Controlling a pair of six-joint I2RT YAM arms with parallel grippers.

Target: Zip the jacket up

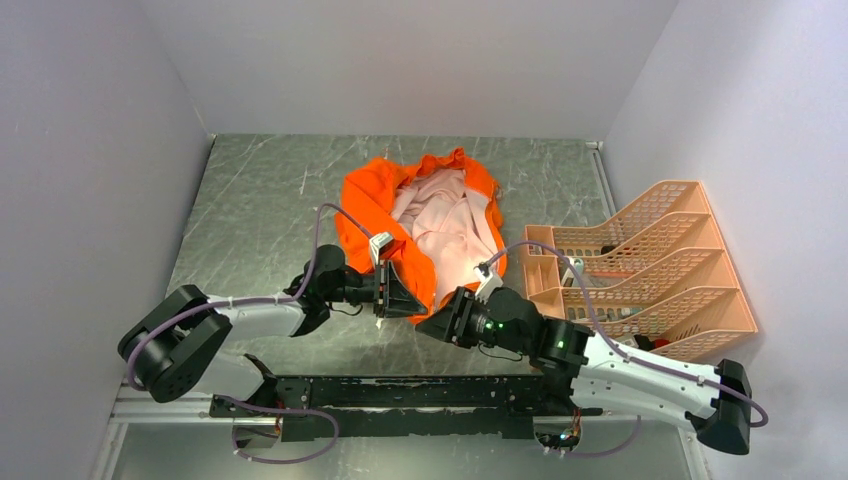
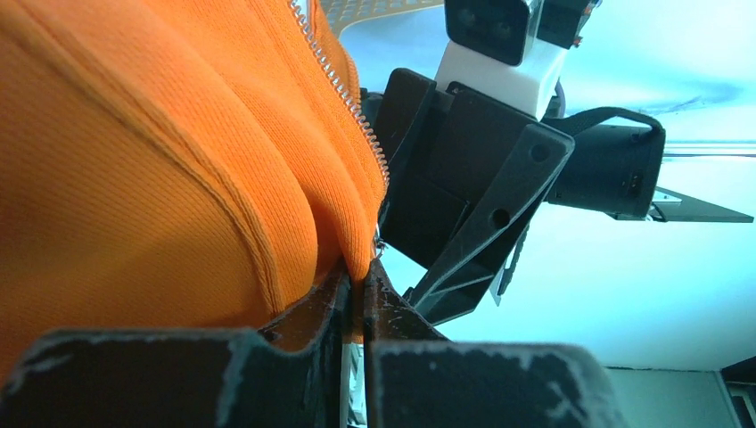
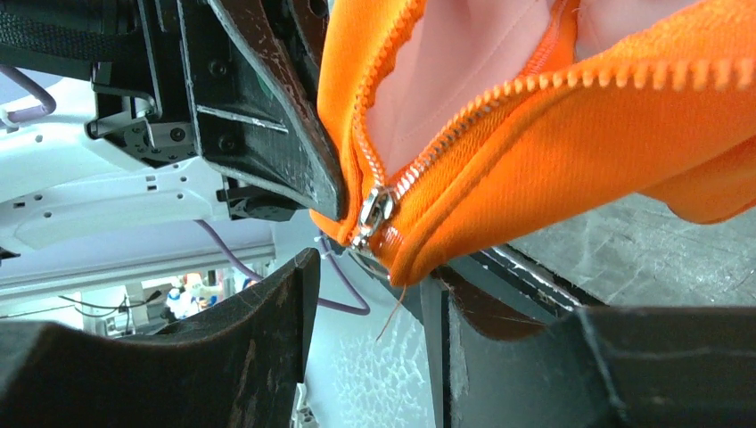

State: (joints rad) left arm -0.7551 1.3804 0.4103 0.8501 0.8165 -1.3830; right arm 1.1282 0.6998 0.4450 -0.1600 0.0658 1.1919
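The orange jacket [image 1: 372,205] lies crumpled on the table with its pink lining [image 1: 445,225] facing up. My left gripper [image 1: 405,293] is shut on the jacket's near bottom edge; in the left wrist view the orange hem [image 2: 357,232] is pinched between the jaws, with the zipper teeth [image 2: 343,89] running up from it. My right gripper [image 1: 437,322] stands open just right of the left one. In the right wrist view the zipper slider [image 3: 374,209] sits at the bottom corner where both tooth rows meet. That corner hangs just above the gap of the right gripper [image 3: 370,272].
A peach basket rack [image 1: 640,265] stands at the right of the table, close behind my right arm. The left gripper's black fingers [image 3: 258,116] are right beside the slider. White walls close in the table on three sides.
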